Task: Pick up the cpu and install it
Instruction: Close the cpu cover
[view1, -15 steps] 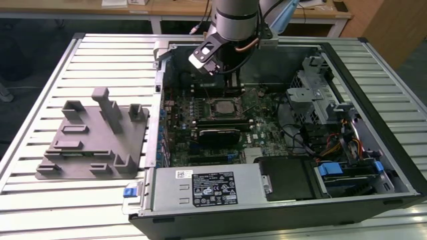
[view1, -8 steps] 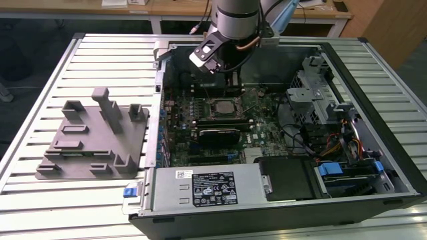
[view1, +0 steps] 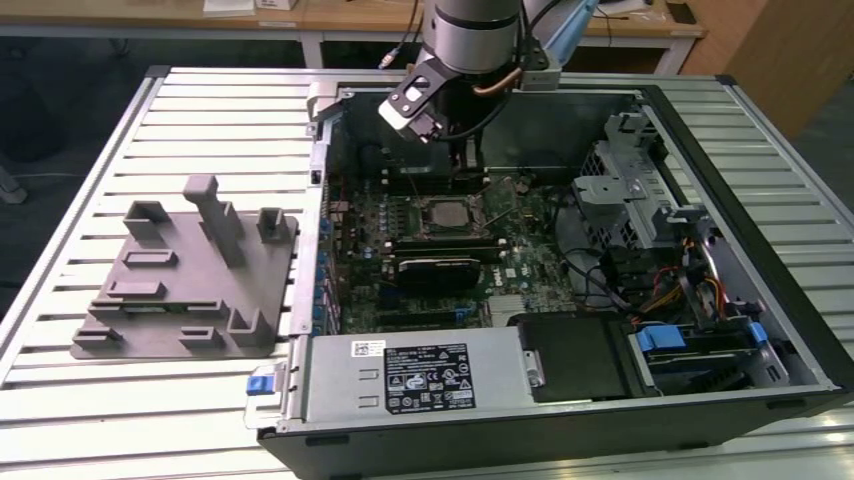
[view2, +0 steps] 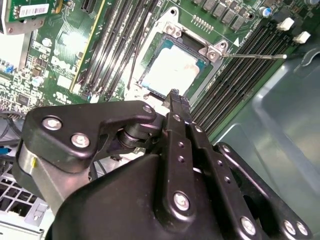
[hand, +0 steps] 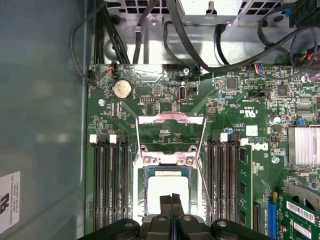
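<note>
I am seeing the hand hanging inside the open computer case, its two black fingers pressing flat together with nothing between them. The tips are sitting right over the cpu, which is lying flat in its socket on the green board, between two banks of black memory slots. Whether the tips are touching its shiny top I cannot tell. In the exterior view the arm is covering most of the hand, and glare is washing out the cpu's surface in both wrist views. The socket's metal cover is lying open. A grey tray with upright posts is resting on the slatted tabletop, just beside the case on the exterior view's left.
</note>
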